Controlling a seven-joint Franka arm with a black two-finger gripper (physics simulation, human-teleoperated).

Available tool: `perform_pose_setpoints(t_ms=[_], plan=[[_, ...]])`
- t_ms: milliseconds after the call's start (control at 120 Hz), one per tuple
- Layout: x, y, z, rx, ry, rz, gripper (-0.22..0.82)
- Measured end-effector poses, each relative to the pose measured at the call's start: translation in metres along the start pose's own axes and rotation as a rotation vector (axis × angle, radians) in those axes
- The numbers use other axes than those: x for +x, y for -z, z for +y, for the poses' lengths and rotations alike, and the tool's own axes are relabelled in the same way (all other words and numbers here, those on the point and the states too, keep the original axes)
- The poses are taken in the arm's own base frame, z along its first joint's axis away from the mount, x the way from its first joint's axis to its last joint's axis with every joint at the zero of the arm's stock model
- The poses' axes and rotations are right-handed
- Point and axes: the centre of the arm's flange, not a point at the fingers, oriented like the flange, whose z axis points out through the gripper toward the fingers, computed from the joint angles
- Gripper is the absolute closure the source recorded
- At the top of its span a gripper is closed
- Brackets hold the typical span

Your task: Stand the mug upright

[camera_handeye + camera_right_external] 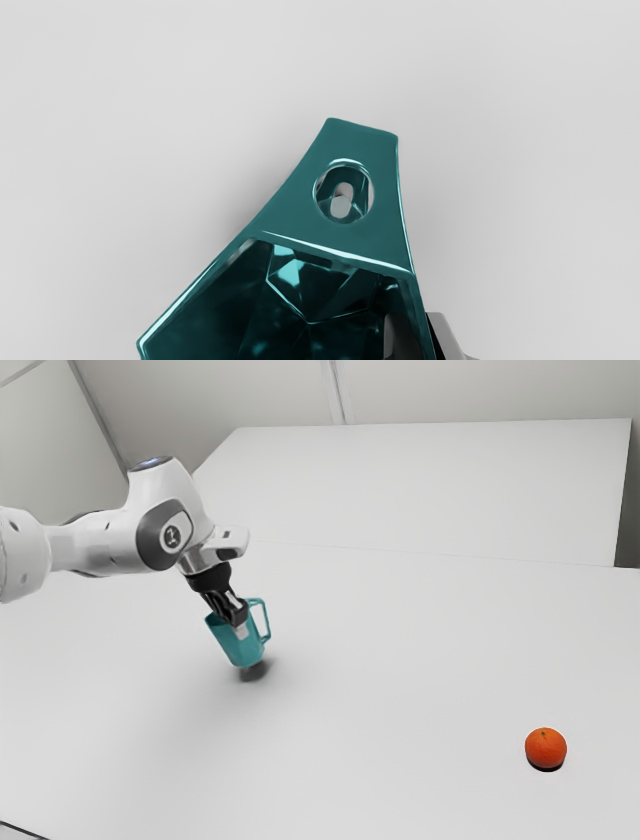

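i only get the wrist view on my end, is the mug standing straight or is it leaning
Observer: Leaning. The exterior view shows the mug tilted, bottom end down, with its mouth tipped toward that view's left, the side the arm comes in from.
Operator: ok, anything else out on the table i should know about
Observer: Yes, an orange rests on the table, toward the exterior view's lower right, well apart from the mug.
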Motion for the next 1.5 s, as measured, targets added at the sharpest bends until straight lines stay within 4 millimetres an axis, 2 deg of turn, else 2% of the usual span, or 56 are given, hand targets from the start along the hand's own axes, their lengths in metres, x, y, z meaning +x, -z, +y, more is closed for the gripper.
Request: perform_pose_setpoints(t_ms=[158, 333, 475, 517, 700, 875, 1008, 1108, 1242, 1317, 1500], plan=[[0.003, -0.021, 0.013, 0.020, 0.018, 0.014, 0.78], [0.003, -0.037, -0.001, 0.030, 0.079, 0.021, 0.78], [0.006, -0.043, 0.000, 0.036, 0.102, 0.025, 0.77], [0.006, -0.043, 0.001, 0.034, 0.106, 0.028, 0.72], [0.009, -0.040, 0.007, 0.030, 0.114, 0.040, 0.33], [0.009, -0.029, 0.009, 0.033, 0.121, 0.057, 0.15], [0.008, -0.003, 0.022, 0.036, 0.107, 0.081, 0.08], [0.014, 0.026, 0.031, 0.035, 0.092, 0.096, 0.05], [0.036, 0.084, 0.040, 0.032, 0.065, 0.116, 0.03], [0.046, 0.123, 0.047, 0.031, 0.048, 0.127, 0.02], [0.047, 0.185, 0.064, 0.042, 0.011, 0.101, 0.01]])
